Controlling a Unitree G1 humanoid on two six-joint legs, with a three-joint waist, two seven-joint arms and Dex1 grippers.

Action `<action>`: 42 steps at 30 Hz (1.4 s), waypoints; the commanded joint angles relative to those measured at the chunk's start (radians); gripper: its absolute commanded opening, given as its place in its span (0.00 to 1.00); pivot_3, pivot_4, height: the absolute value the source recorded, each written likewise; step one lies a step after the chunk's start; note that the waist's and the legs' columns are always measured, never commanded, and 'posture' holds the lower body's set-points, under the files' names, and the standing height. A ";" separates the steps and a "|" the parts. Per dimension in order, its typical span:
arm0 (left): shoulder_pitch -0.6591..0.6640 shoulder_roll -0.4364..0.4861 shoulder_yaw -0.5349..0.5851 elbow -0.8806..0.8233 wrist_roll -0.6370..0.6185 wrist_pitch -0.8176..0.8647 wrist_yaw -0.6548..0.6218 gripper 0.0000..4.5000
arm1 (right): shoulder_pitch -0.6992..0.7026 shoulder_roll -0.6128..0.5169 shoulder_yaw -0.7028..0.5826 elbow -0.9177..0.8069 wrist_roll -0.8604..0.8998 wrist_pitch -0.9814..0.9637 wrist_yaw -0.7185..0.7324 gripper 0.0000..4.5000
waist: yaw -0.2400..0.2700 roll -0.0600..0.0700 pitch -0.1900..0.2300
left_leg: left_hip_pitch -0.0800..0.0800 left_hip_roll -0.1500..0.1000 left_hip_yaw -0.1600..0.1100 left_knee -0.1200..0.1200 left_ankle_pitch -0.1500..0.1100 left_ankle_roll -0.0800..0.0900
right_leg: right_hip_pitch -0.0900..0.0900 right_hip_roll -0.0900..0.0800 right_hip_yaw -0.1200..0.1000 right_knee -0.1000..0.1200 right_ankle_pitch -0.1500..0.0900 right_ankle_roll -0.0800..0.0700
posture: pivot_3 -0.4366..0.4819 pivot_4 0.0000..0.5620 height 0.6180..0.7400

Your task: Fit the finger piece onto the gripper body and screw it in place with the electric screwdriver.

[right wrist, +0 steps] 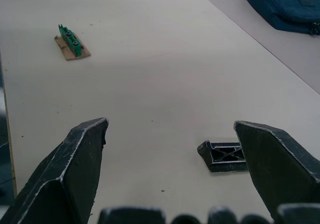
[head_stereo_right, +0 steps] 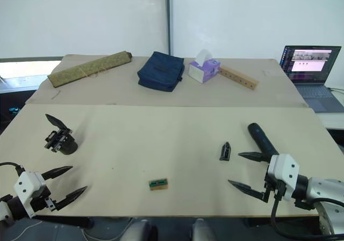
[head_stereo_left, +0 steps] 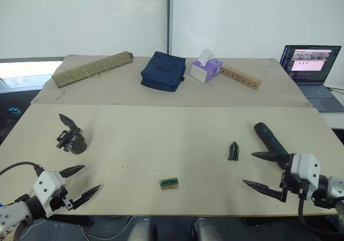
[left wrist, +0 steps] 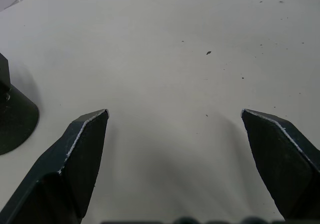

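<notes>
The finger piece (head_stereo_left: 233, 151) lies flat on the table right of centre, pointed end away from me. Standing at the left is the gripper body (head_stereo_left: 71, 137), a black block on a round base with one pointed finger up. The electric screwdriver (head_stereo_left: 269, 137) lies at the right, its near end behind my right gripper's upper finger. My right gripper (head_stereo_left: 248, 168) is open just in front and to the right of the finger piece (right wrist: 222, 155), holding nothing. My left gripper (head_stereo_left: 91, 177) is open and empty, near the front edge below the gripper body (left wrist: 12, 119).
A small green-and-brown block (head_stereo_left: 169, 183) sits near the front edge at centre. On the far table lie an olive rolled bundle (head_stereo_left: 92, 68), a dark blue bag (head_stereo_left: 163, 70), a tissue box (head_stereo_left: 205, 69) and a wooden bar with holes (head_stereo_left: 241, 77). A laptop (head_stereo_left: 313, 72) stands at far right.
</notes>
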 commanded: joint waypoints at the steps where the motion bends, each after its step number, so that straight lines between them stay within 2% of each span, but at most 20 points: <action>1: 0.006 -0.011 0.033 -0.046 -0.056 0.030 0.016 1.00 | -0.017 0.006 0.017 -0.021 0.020 0.005 -0.004 0.99 | 0.000 0.000 0.000 | 0.000 0.000 0.000 0.000 0.000 0.000 | 0.000 0.000 0.000 0.000 0.000 0.000 | 0.48 0.27 1.00; 3: 0.010 -0.038 0.084 -0.090 -0.159 0.117 0.055 1.00 | -0.034 0.019 0.054 -0.054 0.049 0.055 -0.022 0.99 | -0.003 -0.001 0.000 | 0.000 0.001 0.000 0.000 0.000 0.000 | 0.000 0.000 0.000 0.000 0.000 0.000 | 0.48 0.27 1.00; 6: 0.026 -0.081 0.133 -0.134 -0.224 0.185 0.118 1.00 | -0.058 0.037 0.087 -0.094 0.072 0.102 -0.052 0.99 | -0.006 -0.001 0.000 | 0.000 0.003 0.000 0.000 0.000 0.000 | 0.000 0.001 0.000 0.001 0.000 0.000 | 0.48 0.27 1.00; 12: 0.117 -0.206 0.198 -0.164 -0.229 0.203 0.230 1.00 | -0.122 0.101 0.167 -0.173 0.086 0.157 -0.134 0.99 | -0.010 -0.002 -0.001 | 0.001 0.003 0.000 0.000 -0.001 -0.001 | 0.000 0.001 0.000 0.001 0.000 -0.001 | 0.48 0.27 1.00; 15: 0.131 -0.287 0.253 -0.126 -0.213 0.180 0.334 1.00 | -0.160 0.215 0.195 -0.190 0.118 0.065 -0.149 0.99 | -0.011 -0.004 -0.001 | 0.001 0.004 0.000 0.000 -0.001 -0.001 | 0.000 0.002 0.000 0.001 0.000 -0.001 | 0.48 0.27 1.00; 18: 0.109 -0.322 0.280 -0.124 -0.231 0.201 0.409 1.00 | -0.168 0.262 0.212 -0.181 0.151 0.048 -0.115 0.99 | -0.003 -0.005 -0.001 | 0.001 0.004 -0.001 0.001 -0.001 -0.001 | 0.000 0.002 -0.001 0.001 -0.001 -0.001 | 0.48 0.27 1.00; 24: 0.005 -0.295 0.252 -0.138 -0.206 0.281 0.535 1.00 | -0.168 0.274 0.227 -0.148 0.147 0.005 -0.070 0.99 | 0.012 -0.007 -0.003 | 0.001 0.002 -0.001 0.001 -0.001 -0.001 | 0.000 0.001 -0.001 0.001 -0.001 -0.001 | 0.48 0.27 1.00; 30: -0.096 -0.222 0.140 -0.126 -0.156 0.410 0.552 1.00 | -0.166 0.271 0.224 -0.130 0.132 -0.011 -0.069 0.99 | 0.003 -0.007 -0.003 | 0.002 0.001 -0.001 0.001 -0.001 -0.001 | 0.001 0.001 -0.001 0.002 0.000 -0.001 | 0.48 0.27 1.00; 33: -0.188 -0.198 0.113 -0.061 -0.108 0.443 0.607 1.00 | -0.163 0.271 0.220 -0.138 0.124 -0.011 -0.084 0.99 | 0.001 -0.007 -0.003 | 0.002 0.001 -0.001 0.001 -0.001 -0.002 | 0.000 0.001 -0.001 0.003 0.000 -0.001 | 0.48 0.27 1.00; 38: -0.289 -0.178 0.051 0.076 -0.024 0.392 0.600 1.00 | -0.154 0.269 0.225 -0.164 0.117 -0.005 -0.113 0.99 | -0.004 -0.007 -0.003 | 0.003 0.001 -0.002 0.000 -0.001 -0.002 | 0.000 0.001 -0.001 0.004 0.000 -0.002 | 0.48 0.27 1.00; 42: -0.351 -0.185 0.033 0.131 -0.010 0.363 0.587 1.00 | -0.151 0.263 0.226 -0.176 0.112 -0.002 -0.131 0.99 | -0.003 -0.007 -0.003 | 0.002 -0.002 -0.003 0.000 -0.001 -0.002 | 0.000 0.000 -0.002 0.004 0.000 -0.002 | 0.48 0.27 1.00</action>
